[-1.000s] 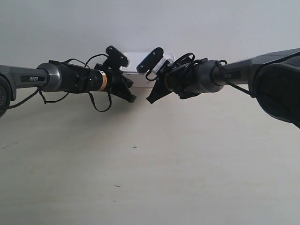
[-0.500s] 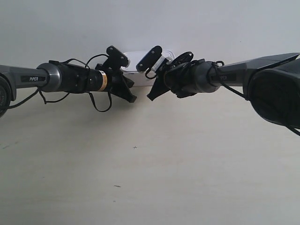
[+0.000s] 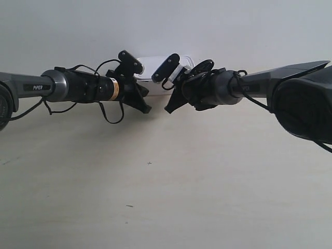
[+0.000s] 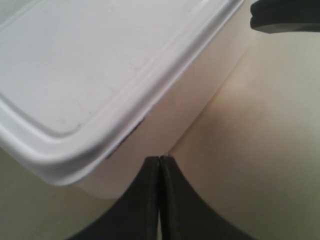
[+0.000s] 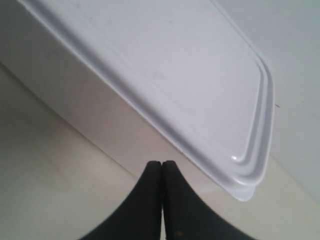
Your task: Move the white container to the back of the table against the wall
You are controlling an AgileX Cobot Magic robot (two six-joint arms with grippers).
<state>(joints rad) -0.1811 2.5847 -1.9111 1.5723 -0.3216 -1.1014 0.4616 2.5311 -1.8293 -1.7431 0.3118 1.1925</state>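
On the near side lies the pale table (image 3: 155, 207). Farther in, the left gripper (image 4: 159, 161) and the right gripper (image 5: 161, 165) each have their fingers pinched together on nothing (tips right at the container's side). The white container (image 3: 147, 64), lid on, sits at the table's back, close by the wall (image 3: 166, 21).

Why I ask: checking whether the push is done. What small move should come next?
Probably ease both arms straight back a little: the white container seems already at the wall, and the shut left gripper and shut right gripper sit at its near side.
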